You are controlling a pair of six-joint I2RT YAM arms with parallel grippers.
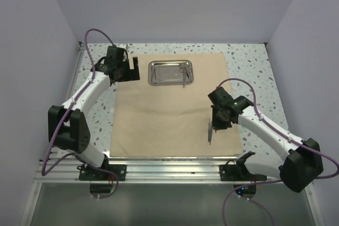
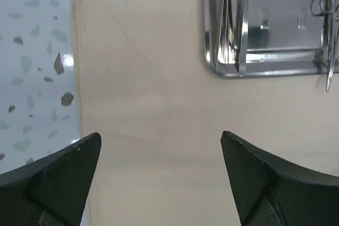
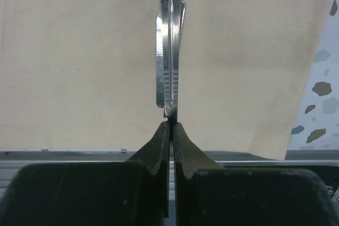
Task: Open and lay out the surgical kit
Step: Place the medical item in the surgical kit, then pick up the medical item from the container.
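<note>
Top external: beige cloth wrap (image 1: 159, 120) lies spread flat, steel tray (image 1: 164, 74) on its far part.
Scissors (image 1: 183, 69) rest at the tray's right end; my right gripper (image 1: 216, 123) pinches a scalpel handle (image 1: 210, 132) over the near-right wrap; my left gripper (image 1: 130, 69) gapes wide, far left.

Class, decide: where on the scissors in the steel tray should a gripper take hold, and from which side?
The scissors lie low in the tray, tips overhanging its rim, so probably grip the slim shanks from above, jaws across them.
</note>
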